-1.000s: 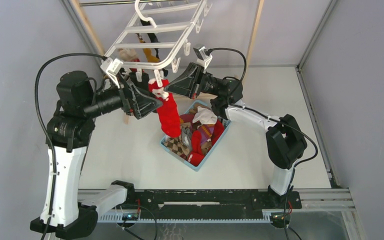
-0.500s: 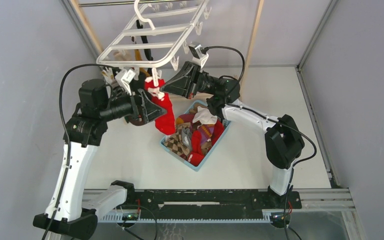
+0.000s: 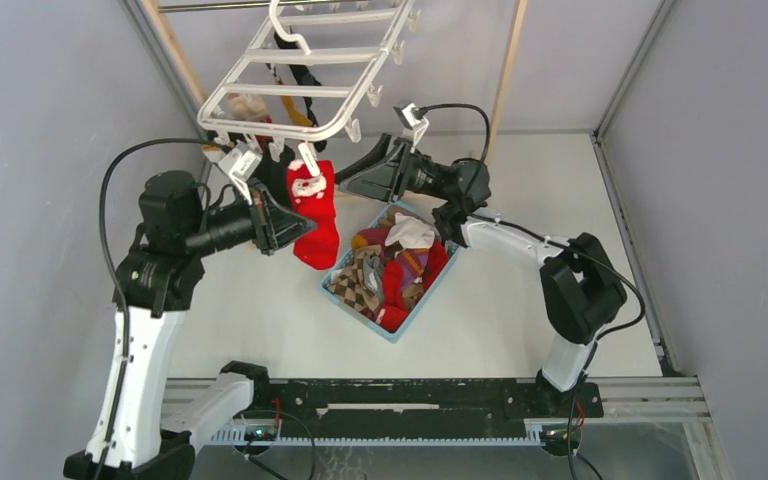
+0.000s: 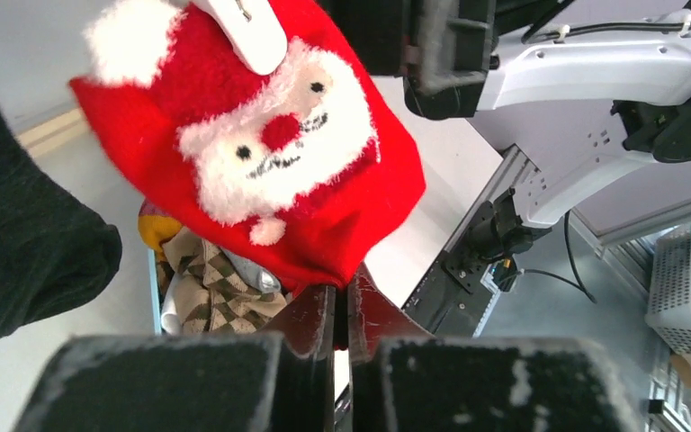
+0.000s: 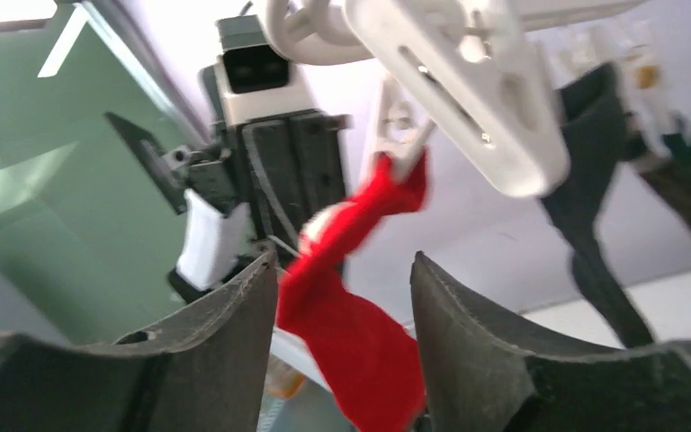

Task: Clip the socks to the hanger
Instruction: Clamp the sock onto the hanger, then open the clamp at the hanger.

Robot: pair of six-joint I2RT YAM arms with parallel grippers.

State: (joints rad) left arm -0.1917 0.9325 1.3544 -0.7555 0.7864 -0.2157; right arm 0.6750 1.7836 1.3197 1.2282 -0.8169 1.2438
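Note:
The white hanger (image 3: 290, 90) hangs at the top centre. One of its clips (image 3: 307, 160) bites the cuff of a red Santa sock (image 3: 318, 225), which dangles below it. My left gripper (image 3: 300, 228) is at the sock's left edge. In the left wrist view its jaws (image 4: 342, 292) are shut, with the sock's (image 4: 261, 153) lower edge pinched at their tips. My right gripper (image 3: 345, 180) stands open just right of the sock, apart from it. In the right wrist view the sock (image 5: 351, 333) hangs beyond the open gripper (image 5: 344, 261), under a clip (image 5: 468, 99).
A light-blue basket (image 3: 397, 332) with several more socks (image 3: 390, 265) sits on the table below the arms. A black sock (image 4: 18, 234) and other socks (image 3: 298, 80) hang on the hanger. Wooden posts (image 3: 508, 60) and grey walls close in the back.
My right gripper opened and drew back to the right, off the sock. My left gripper shut at the sock's lower edge. The sock now hangs from the clip, and the hanger swung slightly.

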